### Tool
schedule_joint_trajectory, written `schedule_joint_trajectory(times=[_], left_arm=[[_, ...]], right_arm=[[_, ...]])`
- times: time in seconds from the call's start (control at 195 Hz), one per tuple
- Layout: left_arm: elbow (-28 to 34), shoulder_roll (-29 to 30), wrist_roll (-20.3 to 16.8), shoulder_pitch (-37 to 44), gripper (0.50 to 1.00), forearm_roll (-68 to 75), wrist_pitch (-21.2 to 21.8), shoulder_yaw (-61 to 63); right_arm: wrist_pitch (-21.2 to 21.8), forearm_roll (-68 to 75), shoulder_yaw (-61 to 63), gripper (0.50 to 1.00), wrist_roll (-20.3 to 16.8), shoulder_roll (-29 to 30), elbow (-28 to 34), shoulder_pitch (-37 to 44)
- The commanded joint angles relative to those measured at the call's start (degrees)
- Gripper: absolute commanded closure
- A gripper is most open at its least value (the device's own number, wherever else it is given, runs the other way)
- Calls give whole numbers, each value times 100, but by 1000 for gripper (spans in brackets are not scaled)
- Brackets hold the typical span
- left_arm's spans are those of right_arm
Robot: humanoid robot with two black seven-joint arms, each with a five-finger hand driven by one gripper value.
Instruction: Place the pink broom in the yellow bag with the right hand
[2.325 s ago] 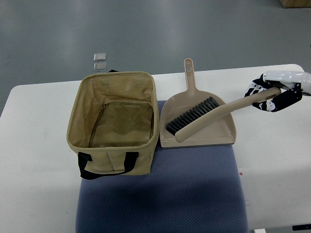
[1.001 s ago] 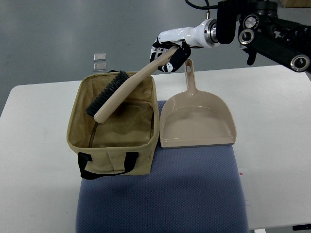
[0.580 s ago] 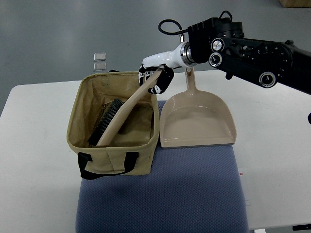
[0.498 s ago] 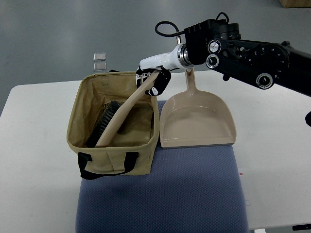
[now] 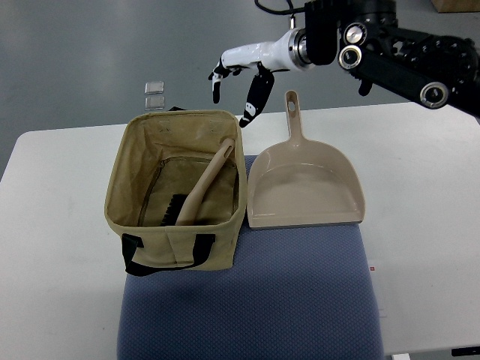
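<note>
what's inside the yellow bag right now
The broom lies inside the bag, bristles down near the front wall, handle leaning toward the back right corner. The front wall hides part of the bristles.

We see a lab test bench: a white table [image 5: 67, 225] on grey floor [image 5: 90, 45], robot arm [image 5: 397, 49] at 1 o'clock.

Single top cam, steep down-look over table [image 5: 60, 247] from robot's side.

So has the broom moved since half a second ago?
Yes. The broom has dropped out of the right hand, now open above the bag's far rim, and lies deeper inside, handle against the right wall.
</note>
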Motion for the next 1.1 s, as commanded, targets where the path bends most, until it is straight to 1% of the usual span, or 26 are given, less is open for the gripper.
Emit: schedule_joint_trajectory(times=[0.0,0.067,0.133,0.174,0.241,0.251,0.298,0.308,0.313,0.349,0.395,0.405,0.411,0.416,0.426,0.457,0.534,0.595,0.662,0.682,0.739,0.78,0.836,0.98,1.042,1.093], left_arm=[[-8,0,2,0,500,4,0,9],[-17,0,2,0,500,4,0,9],[-26,0,2,0,500,4,0,9],[-26,0,2,0,500,4,0,9],[-17,0,2,0,500,4,0,9],[-17,0,2,0,500,4,0,9],[-17,0,2,0,500,4,0,9],[-17,0,2,0,500,4,0,9],[-26,0,2,0,500,4,0,9],[-26,0,2,0,500,4,0,9],[-26,0,2,0,500,4,0,17],[-26,0,2,0,500,4,0,17],[-26,0,2,0,500,4,0,17],[-26,0,2,0,500,4,0,17],[-26,0,2,0,500,4,0,17],[-26,0,2,0,500,4,0,17],[-17,0,11,0,500,4,0,17],[-17,0,11,0,500,4,9,17],[-8,0,11,0,500,-5,9,26],[-8,0,11,0,500,4,9,26],[-8,0,11,0,500,4,9,26],[0,0,20,0,500,4,9,26],[0,0,20,0,500,4,9,26],[0,0,20,0,500,4,9,26],[0,0,20,0,500,4,9,26],[0,0,20,0,500,4,18,26]], right_arm=[[-60,2,844,570,4,-186,-7,-120],[-192,64,1547,570,13,-274,-16,-471],[-420,81,2451,570,13,-283,-16,-972],[-526,72,2769,570,4,-274,-16,-1166],[-877,81,3348,572,30,-256,-68,-1578],[-878,81,3349,572,30,-256,-69,-1579],[-1281,186,3761,572,170,-195,-130,-1886],[-1282,187,3762,572,171,-195,-130,-1886],[-1378,230,3840,572,214,-186,-139,-1956],[-1669,415,4096,572,373,-125,-192,-2150],[-2160,889,4438,572,627,7,-288,-2475],[-2161,890,4438,572,628,7,-288,-2475],[-2257,1012,4491,572,663,42,-306,-2528],[-2258,1013,4491,572,663,42,-306,-2528],[-2450,1249,4596,572,742,112,-341,-2615],[-2705,1653,4702,572,847,253,-376,-2739],[-3048,2681,4843,572,1076,499,-438,-3020],[-3084,3412,4887,570,1278,587,-455,-3240],[-3075,4246,4878,570,1603,605,-473,-3582],[-3066,4344,4878,570,1639,605,-482,-3618],[-3031,4792,4878,570,1919,649,-613,-3811],[-2996,4942,4869,570,2043,675,-710,-3855],[-2821,5187,4878,570,2280,842,-903,-3925],[-2258,5390,5045,570,2640,1211,-1132,-4215],[-2170,5390,5159,570,2755,1317,-1141,-4356],[-2152,5390,5194,570,2772,1369,-1141,-4391]])
